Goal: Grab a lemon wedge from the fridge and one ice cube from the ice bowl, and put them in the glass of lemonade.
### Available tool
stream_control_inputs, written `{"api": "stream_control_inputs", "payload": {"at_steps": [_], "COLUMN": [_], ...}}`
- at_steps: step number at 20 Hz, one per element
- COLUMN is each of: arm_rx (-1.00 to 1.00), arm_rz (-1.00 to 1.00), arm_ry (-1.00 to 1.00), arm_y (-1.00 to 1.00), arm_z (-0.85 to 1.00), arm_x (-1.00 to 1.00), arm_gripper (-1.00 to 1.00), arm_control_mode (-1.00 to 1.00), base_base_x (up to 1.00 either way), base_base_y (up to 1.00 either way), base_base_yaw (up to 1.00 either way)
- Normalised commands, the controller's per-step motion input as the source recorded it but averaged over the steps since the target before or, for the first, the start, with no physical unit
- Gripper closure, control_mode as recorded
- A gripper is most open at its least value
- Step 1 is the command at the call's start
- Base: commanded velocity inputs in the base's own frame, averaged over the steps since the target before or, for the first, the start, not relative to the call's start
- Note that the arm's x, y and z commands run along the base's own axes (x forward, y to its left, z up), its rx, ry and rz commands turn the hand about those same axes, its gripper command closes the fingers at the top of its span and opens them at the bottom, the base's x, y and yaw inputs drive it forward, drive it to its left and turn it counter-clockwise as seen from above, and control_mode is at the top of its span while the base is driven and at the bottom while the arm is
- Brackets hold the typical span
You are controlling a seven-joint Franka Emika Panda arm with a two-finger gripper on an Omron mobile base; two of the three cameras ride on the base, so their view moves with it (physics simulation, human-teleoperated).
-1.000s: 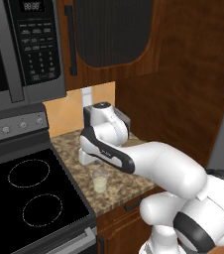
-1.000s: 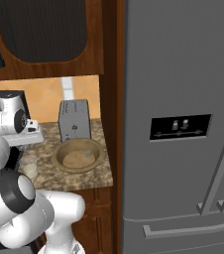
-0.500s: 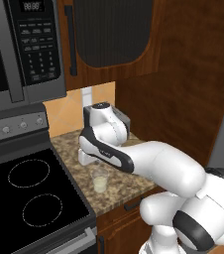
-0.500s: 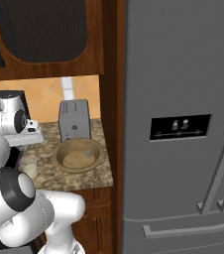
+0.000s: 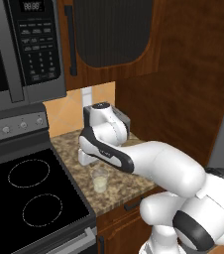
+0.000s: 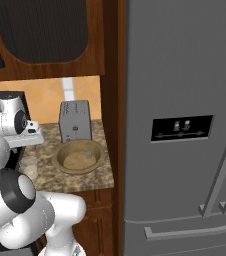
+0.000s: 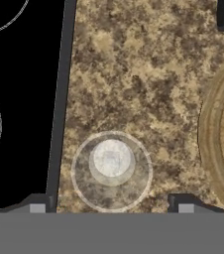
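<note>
Overhead, gripper [image 7: 109, 206] with jaws spread wide, holding nothing, glass [image 7: 112, 170] directly below on the granite counter [image 7: 148, 74], stovetop [image 7: 20, 99] beside it, ice bowl [image 7: 218, 144] at the other side.

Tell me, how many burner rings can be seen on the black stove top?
2. On the stove top left of the counter: a far ring and a near ring. More may lie beyond the picture's left edge.

Ice bowl [image 7: 210, 134] cut off at hand view's right edge.
</note>
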Motion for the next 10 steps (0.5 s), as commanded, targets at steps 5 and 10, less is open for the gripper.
{"api": "stream_control_inputs", "payload": {"at_steps": [5, 10], "arm_rx": [0.0, 0.05], "arm_rz": [0.0, 0.0], "arm_ry": [-0.07, -0.15], "arm_y": [0.0, -0.06], "arm_z": [0.02, 0.11], "arm_x": [-0.15, -0.21], "arm_gripper": [-1.0, -1.0], "arm_control_mode": [-1.0, -1.0], "base_base_x": [0.0, 0.0], "base_base_y": [0.0, 0.0], "base_base_yaw": [0.0, 0.0]}}
